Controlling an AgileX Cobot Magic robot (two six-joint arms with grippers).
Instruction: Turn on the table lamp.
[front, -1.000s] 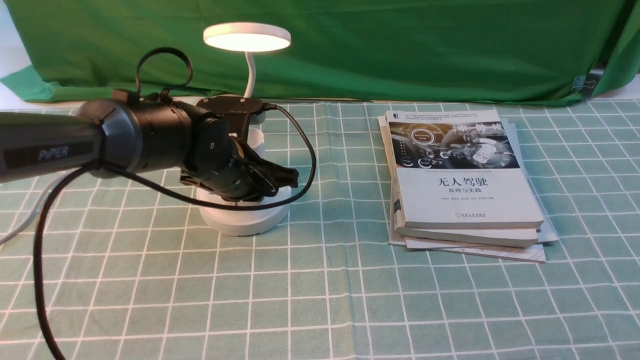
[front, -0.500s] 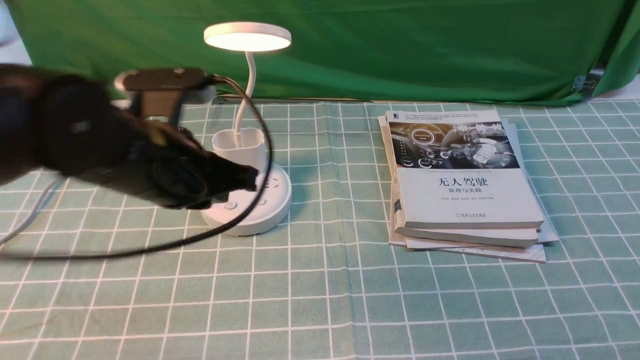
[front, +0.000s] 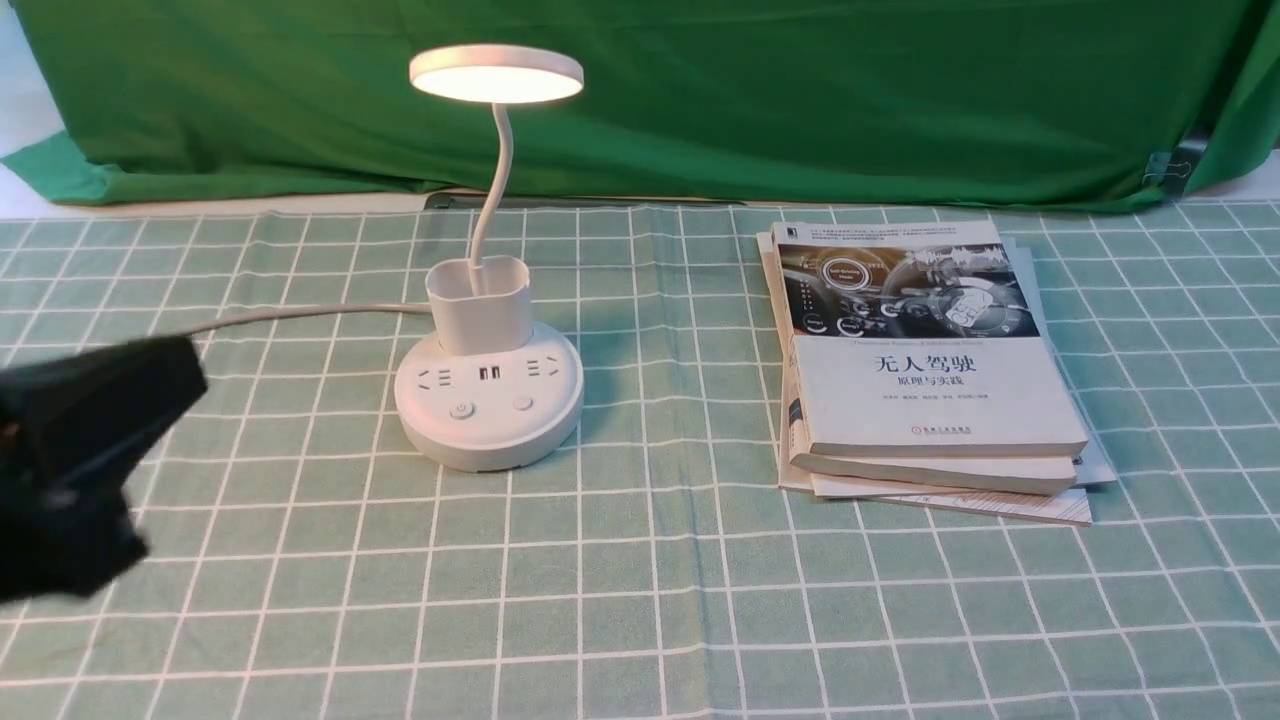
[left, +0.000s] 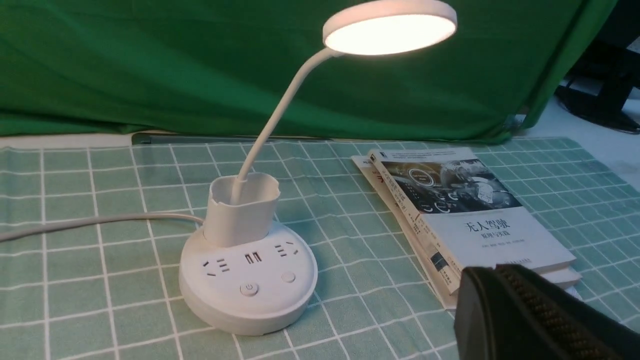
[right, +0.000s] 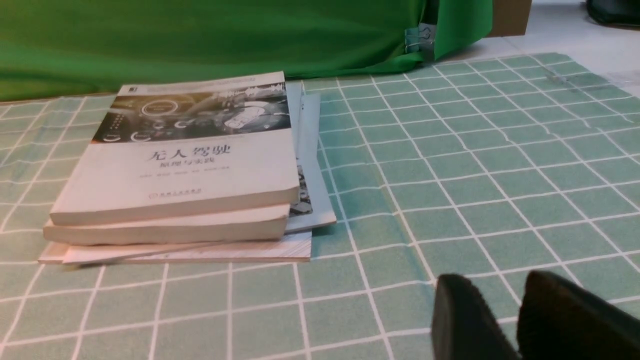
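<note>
Front view shows us the table lamp (front: 489, 400) standing upright on the left of the checked cloth (front: 620, 560), left of the stacked books (front: 930, 390), its disc glowing warm white. We see its round white base (front: 489, 430), with sockets, USB ports and two buttons; then the flat disc head (front: 496, 75), the cup-like holder (front: 480, 310) and the thin, curving neck (front: 497, 180). Our left gripper (front: 130, 460), blurred, is well apart from it; its fingers are shut, holding nothing. Our right gripper (right: 505, 305) has a narrow gap between its fingertips, holding nothing.
</note>
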